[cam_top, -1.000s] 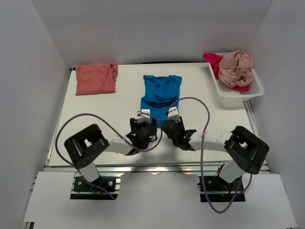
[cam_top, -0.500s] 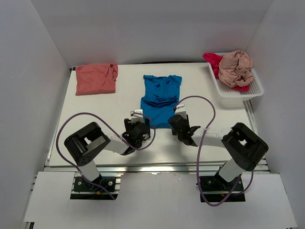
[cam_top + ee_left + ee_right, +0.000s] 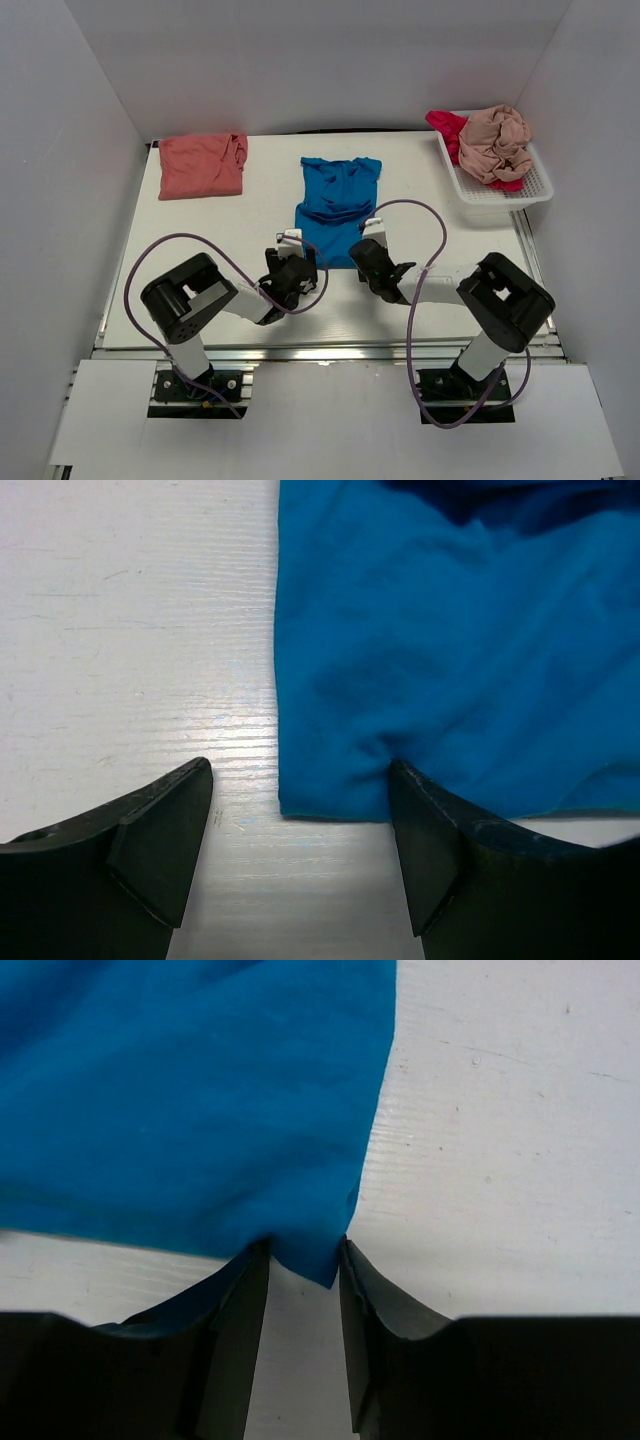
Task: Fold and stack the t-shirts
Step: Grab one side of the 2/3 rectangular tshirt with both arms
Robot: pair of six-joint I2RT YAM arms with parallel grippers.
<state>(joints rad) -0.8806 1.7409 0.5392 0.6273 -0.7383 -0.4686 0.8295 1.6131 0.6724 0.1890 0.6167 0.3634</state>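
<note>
The bright blue t-shirt lies flat mid-table, its hem toward the arms. My left gripper stands open at the hem's near left corner. In the left wrist view that corner of the blue t-shirt lies between the left gripper's wide jaws, the right finger touching the cloth. My right gripper is at the near right corner. In the right wrist view its jaws stand narrow with the blue t-shirt's corner tip between them. The salmon-coral t-shirt lies folded at the far left.
A white slotted basket at the far right holds a crumpled beige-pink t-shirt over a magenta-red one. White walls enclose the table on three sides. Purple cables loop over both arms.
Both grippers have moved only slightly, at the blue t-shirt's two near corners. The right jaws have narrowed round the right corner; the left jaws narrowed slightly.
</note>
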